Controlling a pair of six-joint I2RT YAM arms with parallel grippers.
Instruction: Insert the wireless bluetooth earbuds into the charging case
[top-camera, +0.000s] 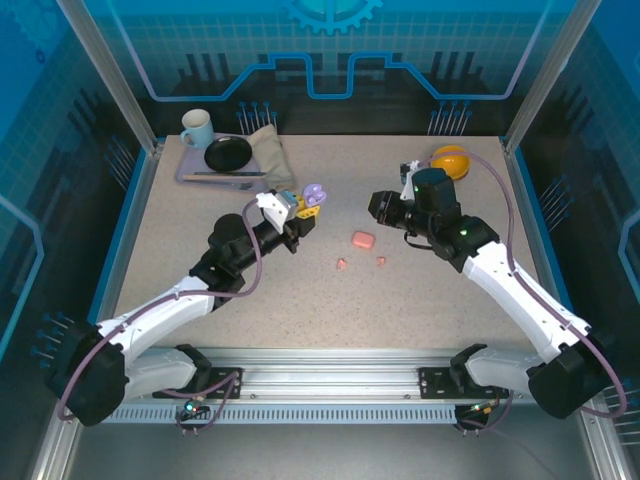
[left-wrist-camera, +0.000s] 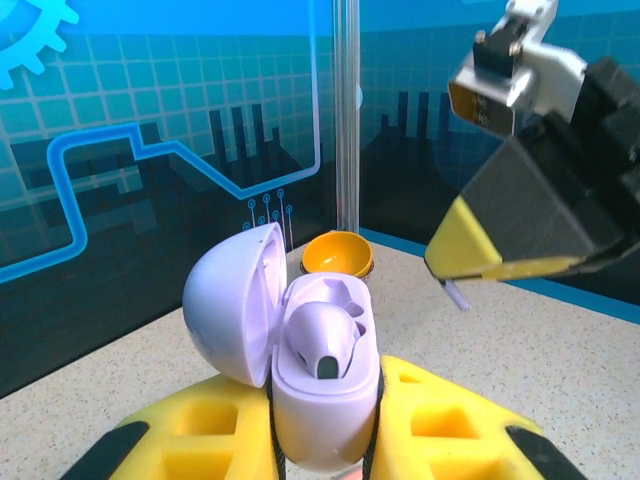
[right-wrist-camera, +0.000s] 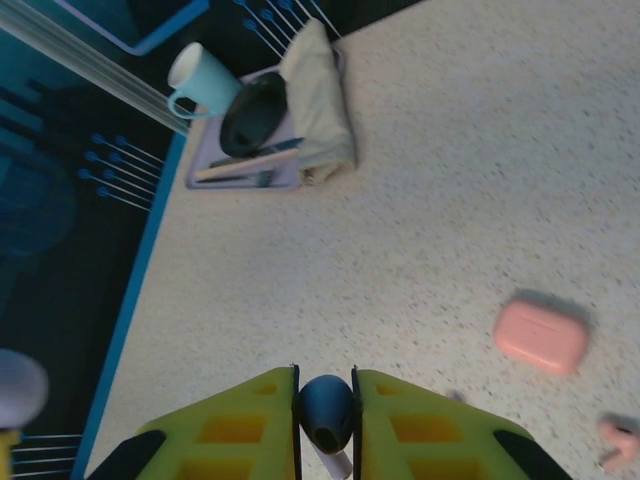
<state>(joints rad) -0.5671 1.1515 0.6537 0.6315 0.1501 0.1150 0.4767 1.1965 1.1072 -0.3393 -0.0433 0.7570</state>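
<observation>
The left gripper hangs over the table a little to 10 o'clock of its middle. Its yellow fingers are pressed onto the lower half of the purple case, which stands upright between them. The lid is swung open toward 9 o'clock in the left wrist view. One purple bud sits in a well of the case; the well beside it looks empty.

The right gripper floats just to 3 o'clock of the purple case, not touching it. Its fingers are pinched on a held bud, which looks dark in shadow, with a pale stem poking out below. From the left wrist that stem shows at the tip of the right gripper, up at 2 o'clock of the open case.

On the table, the pink case lies shut near the centre. Two pink buds lie loose close to it: one at its 7 o'clock, the other at its 5 o'clock, both apart from it.

At the table's 11 o'clock corner a tray holds a mug, a black plate and a folded cloth. An orange bowl sits at 1 o'clock.
</observation>
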